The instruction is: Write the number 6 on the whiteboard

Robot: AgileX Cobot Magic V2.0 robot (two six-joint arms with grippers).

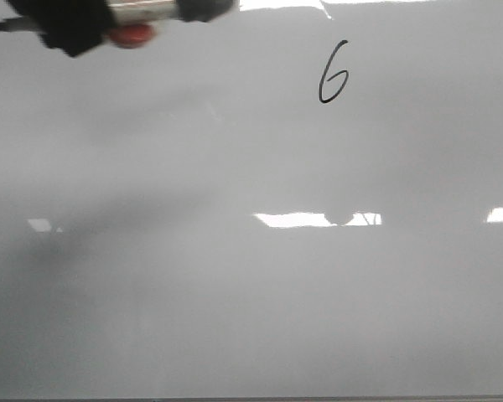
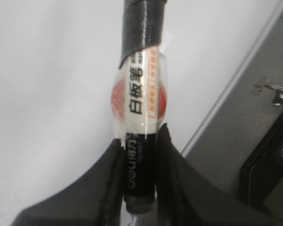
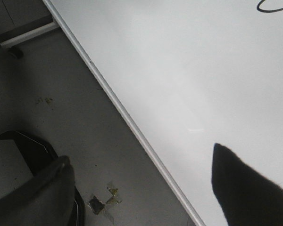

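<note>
The whiteboard [image 1: 235, 276] fills the front view. A small black slanted number 6 [image 1: 332, 74] is written at its upper middle right. My left gripper [image 2: 140, 155] is shut on a black and white marker [image 2: 140, 103] with a red and white label. In the front view the marker [image 1: 142, 15] and gripper sit at the top left edge, lifted off to the left of the 6. My right gripper [image 3: 141, 174] is open and empty, straddling the whiteboard's metal edge [image 3: 132, 125]. A curved stroke of the 6 [image 3: 273, 5] shows at that view's corner.
Grey floor [image 3: 61, 103] lies beside the board, with scraps of tape [image 3: 104, 200] and a dark base [image 3: 23, 146]. A white bar [image 3: 28, 35] runs off the board's corner. Bright light reflections [image 1: 318, 219] streak the board. A dark box [image 2: 269, 165] sits on the floor.
</note>
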